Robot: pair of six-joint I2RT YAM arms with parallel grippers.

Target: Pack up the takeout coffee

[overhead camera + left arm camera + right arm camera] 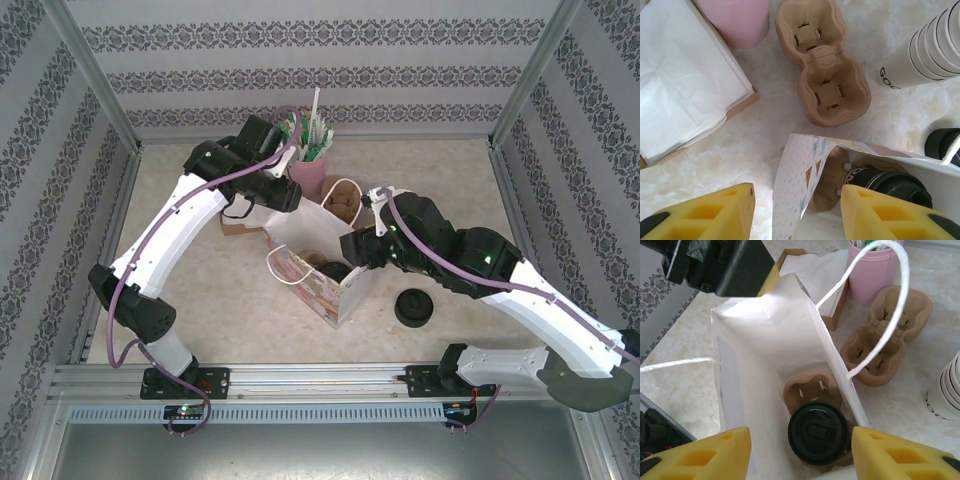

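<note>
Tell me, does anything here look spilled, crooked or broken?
Nothing looks spilled or broken. The black-lidded paper cup sits upright in a brown moulded-pulp carrier inside the white paper bag. Only the bag's patterned wall bows slightly.

The bag [305, 235] stands mid-counter [200, 300]. Inside it, the takeout coffee [818, 432] sits in a carrier [810, 390]. Behind the bag, toward the far edge, are an empty carrier [343, 200] and a holder [306, 175]. A lid pile [414, 307] lies right of the bag.

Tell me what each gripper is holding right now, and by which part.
Nothing is held. The left gripper stands open astride one wall of the paper bag, not pinching it; the right gripper hangs open above the takeout coffee inside the bag.
</note>
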